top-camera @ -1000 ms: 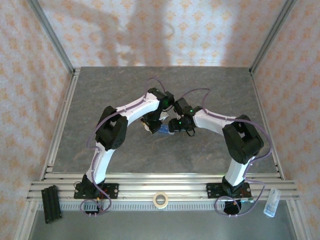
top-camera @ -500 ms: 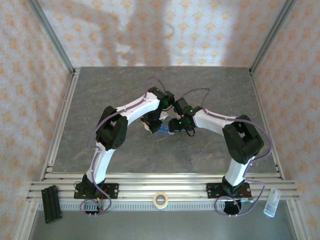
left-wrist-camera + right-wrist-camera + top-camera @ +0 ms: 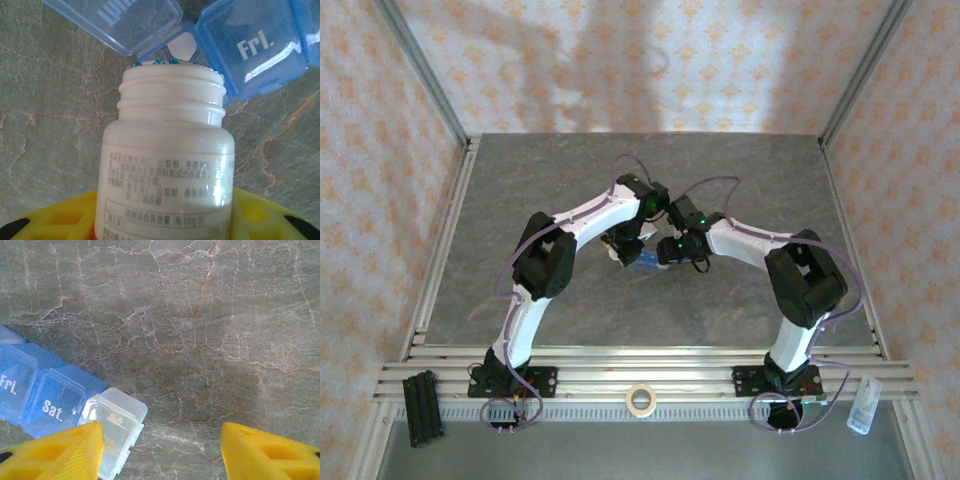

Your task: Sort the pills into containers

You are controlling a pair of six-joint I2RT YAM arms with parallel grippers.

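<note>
A translucent blue strip of lidded compartments [image 3: 47,400] is set centrally on the grey marbled bench [image 3: 200,315]. Its clear end is shown from the right wrist, a raised lid from the left. A white uncapped bottle [image 3: 170,150] is grasped by the jaws of the left gripper [image 3: 165,225]; those of the right gripper [image 3: 160,445] are released.

Soft, even light fills the top view. Broad, blurred shadows lie on the back wall [image 3: 610,70] at twelve o'clock, so the light comes from the six o'clock side. In the left wrist view the white bottle [image 3: 170,165] carries a bright streak at four o'clock, and the containers [image 3: 250,45] a white glint at two. In the right wrist view the yellow fingers [image 3: 50,452] at six o'clock are out of focus.
</note>
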